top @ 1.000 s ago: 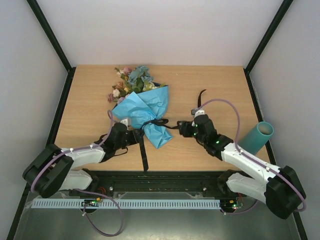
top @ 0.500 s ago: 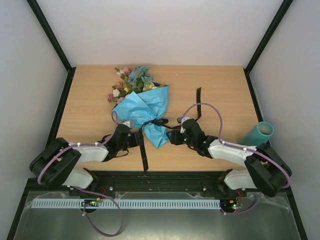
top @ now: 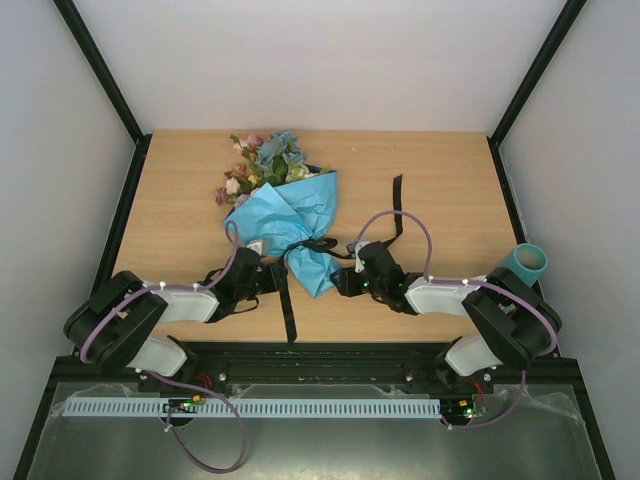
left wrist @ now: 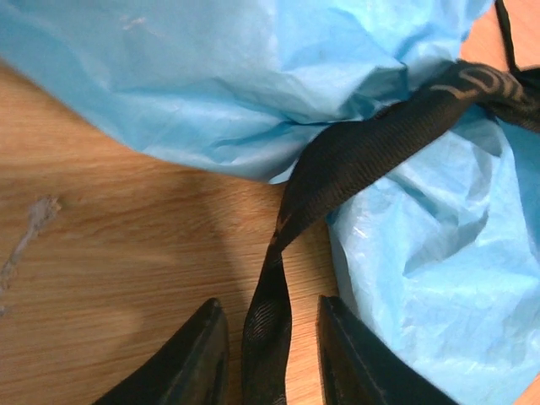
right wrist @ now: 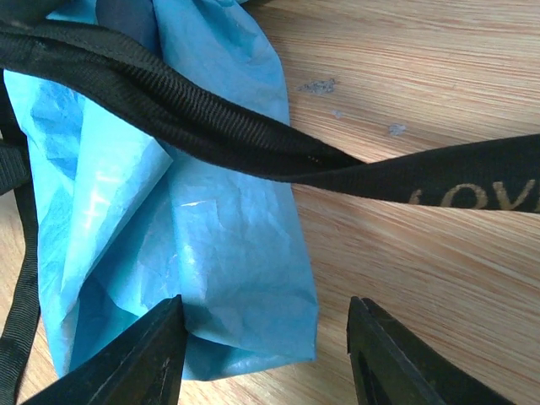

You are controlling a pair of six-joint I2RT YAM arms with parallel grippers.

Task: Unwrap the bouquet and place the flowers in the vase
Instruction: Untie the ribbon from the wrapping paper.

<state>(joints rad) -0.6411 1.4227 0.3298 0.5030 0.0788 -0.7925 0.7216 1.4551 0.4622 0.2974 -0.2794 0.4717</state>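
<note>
The bouquet (top: 290,215) lies on the table, wrapped in blue paper (left wrist: 253,93) with the flowers (top: 262,165) sticking out at the far end. A black ribbon (top: 288,310) ties its waist, and one tail runs toward the near edge. My left gripper (top: 278,283) is at that tail. In the left wrist view, the ribbon (left wrist: 274,312) passes between my left gripper's (left wrist: 268,304) open jaws, with a gap on each side. My right gripper (top: 338,280) is open at the wrap's lower end (right wrist: 245,321), which lies between its jaws, in the right wrist view too (right wrist: 263,302). The teal vase (top: 522,265) stands at the right edge.
The ribbon's other tail (top: 398,200) trails over the wood to the right of the bouquet, and it crosses the right wrist view (right wrist: 253,139) above the jaws. A black frame post (top: 515,215) borders the table beside the vase.
My right arm has come down and a little left to the wrap's lower end, and its jaws have narrowed slightly. My left gripper's jaws have narrowed around the ribbon tail.
</note>
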